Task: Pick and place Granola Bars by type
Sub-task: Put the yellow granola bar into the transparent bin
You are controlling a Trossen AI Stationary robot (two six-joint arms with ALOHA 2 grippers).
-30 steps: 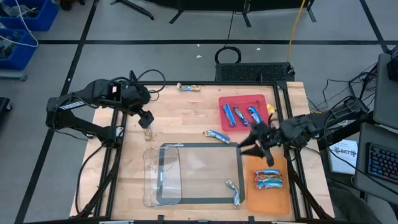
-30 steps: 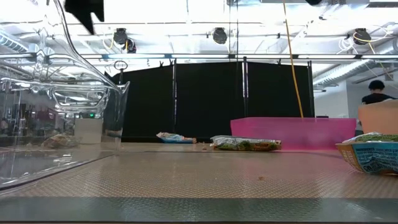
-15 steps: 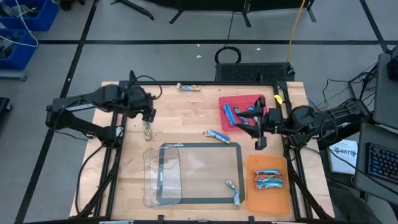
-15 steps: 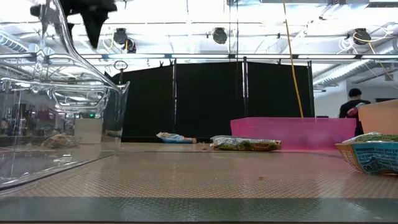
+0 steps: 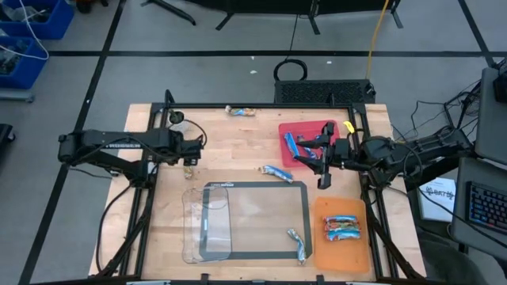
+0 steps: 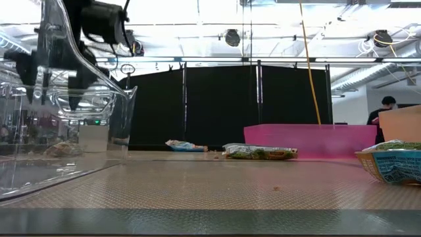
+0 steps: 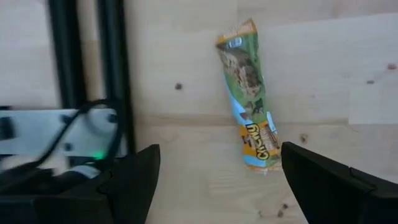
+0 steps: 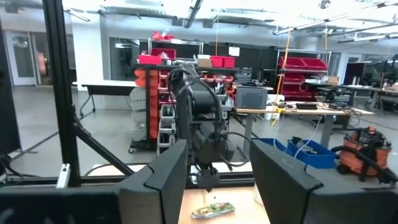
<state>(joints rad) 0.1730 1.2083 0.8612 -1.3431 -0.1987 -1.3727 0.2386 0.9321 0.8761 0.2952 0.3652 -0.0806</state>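
Spanning a grey floor, wooden table (image 5: 238, 150) holds scattered Granola Bars (image 5: 276, 171).

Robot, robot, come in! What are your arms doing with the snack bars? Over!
Left end effector open, above the green-wrapped granola bar on the wooden table. Right end effector open, empty, over the red tray. Nothing in the way.

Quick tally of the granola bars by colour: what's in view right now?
Blue bars: 2, in the red tray; the right gripper may hide more.
Red/orange bars: 2, on the orange tray.
Tan-green bar: 1, below the left gripper.
Colour unclear: 3, the far-edge bar, mid-table bar, mat-corner bar.
Total: 8 in view.
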